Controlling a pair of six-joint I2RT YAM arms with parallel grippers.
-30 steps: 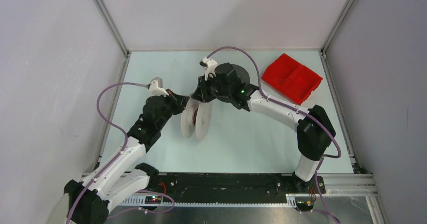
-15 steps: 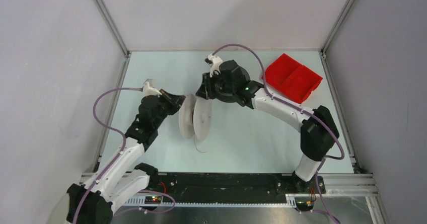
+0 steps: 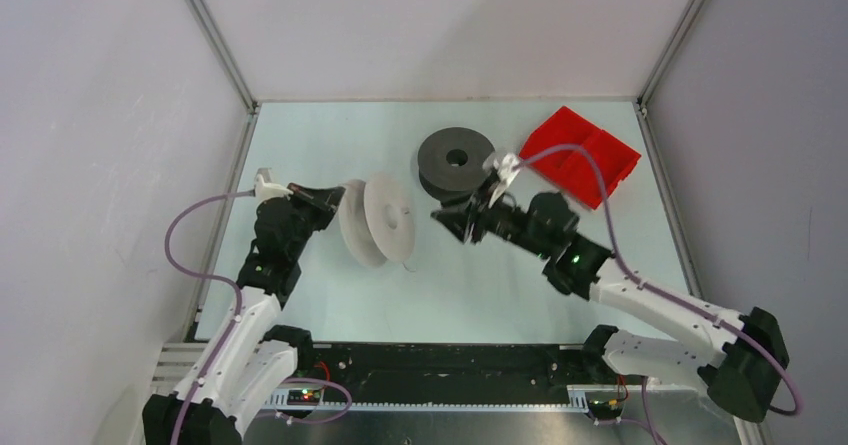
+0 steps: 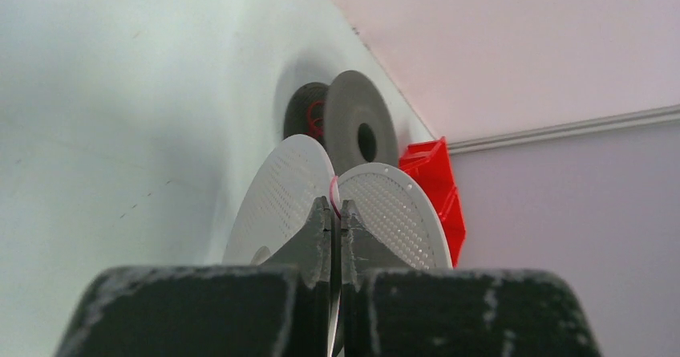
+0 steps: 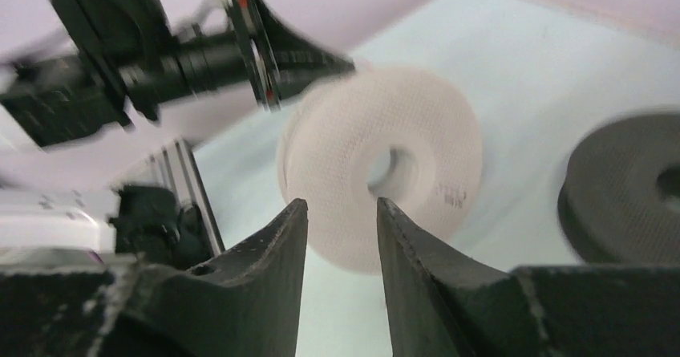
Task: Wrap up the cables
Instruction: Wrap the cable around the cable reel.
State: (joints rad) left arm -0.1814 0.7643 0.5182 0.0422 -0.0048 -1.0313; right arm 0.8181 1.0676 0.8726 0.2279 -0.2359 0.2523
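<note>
White spool [image 5: 433,132] upright beyond the parted tool [image 5: 342,206]

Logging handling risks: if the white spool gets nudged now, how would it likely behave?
Held up by the left gripper, the white spool would probably swing or twist. Thin perforated flanges suggest it is light, easily shifted.

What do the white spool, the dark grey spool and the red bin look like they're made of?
White spool: probably plastic with a matte finish. Its flanges show a fine dotted grid texture, so it may be 3D-printed.
Dark grey spool: likely a similar plastic, dull and without glare.
Red bin: apparently moulded plastic, smooth and evenly coloured, with thin walls.
</note>
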